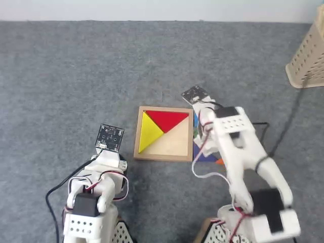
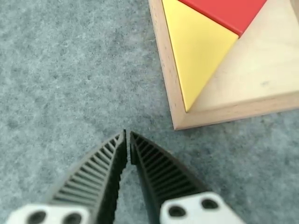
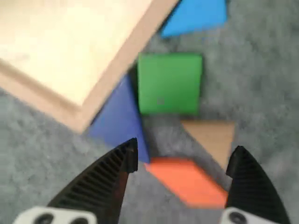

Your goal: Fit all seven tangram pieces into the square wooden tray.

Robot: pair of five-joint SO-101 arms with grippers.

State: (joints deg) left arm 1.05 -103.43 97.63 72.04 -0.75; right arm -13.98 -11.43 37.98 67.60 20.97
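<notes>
The square wooden tray (image 1: pixel 137 136) lies mid-table and holds a red triangle (image 1: pixel 167 120) and a yellow triangle (image 1: pixel 149 132); the rest of its floor is bare. My left gripper (image 2: pixel 127 135) is shut and empty, just off the tray's near-left corner (image 2: pixel 180 122). My right gripper (image 3: pixel 187 154) is open over loose pieces beside the tray's right rim (image 3: pixel 126 60): an orange piece (image 3: pixel 187 179) between its fingers, a dark blue triangle (image 3: pixel 119 119), a green square (image 3: pixel 170 83), a tan triangle (image 3: pixel 212 137) and a light blue piece (image 3: pixel 196 16). The right arm hides most of them in the high view.
Grey carpet covers the table. A beige perforated basket (image 1: pixel 309 50) stands at the back right corner. A dark cable (image 1: pixel 283 126) runs across the carpet right of the right arm. Open carpet lies left of and behind the tray.
</notes>
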